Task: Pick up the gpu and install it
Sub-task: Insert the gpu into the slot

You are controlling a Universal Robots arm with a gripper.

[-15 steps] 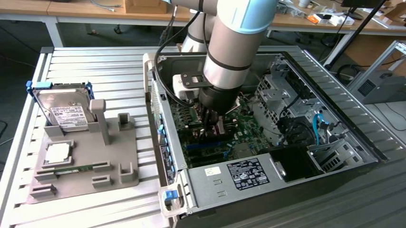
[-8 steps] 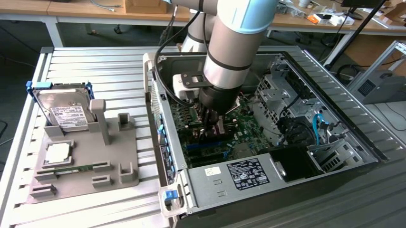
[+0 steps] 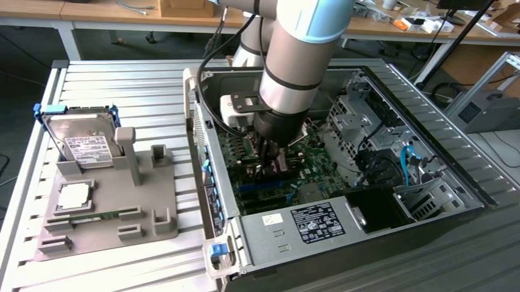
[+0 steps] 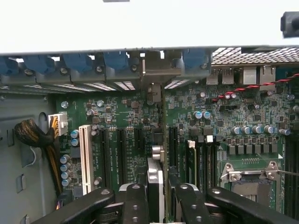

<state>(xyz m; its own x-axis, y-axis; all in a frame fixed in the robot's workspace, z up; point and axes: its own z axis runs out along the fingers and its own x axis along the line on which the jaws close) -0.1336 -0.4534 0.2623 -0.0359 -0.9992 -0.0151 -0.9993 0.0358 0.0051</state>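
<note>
The open case (image 3: 442, 125) on the desk (image 3: 122, 79) holds a motherboard (image 4: 117, 116) and power supply (image 3: 313, 222); the grey holder (image 3: 109, 204) beside it carries a hard drive (image 3: 81, 143). The fingers (image 4: 134, 201) pinch the gpu (image 4: 155, 184), edge-on between them, inside the case over the motherboard's slots.

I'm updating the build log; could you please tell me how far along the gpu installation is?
Done: the gpu is picked up and inside the open case. In hand: the fingers clamp it edge-on over the motherboard slots. Left: seating isn't confirmed, and it is not yet released.
</note>
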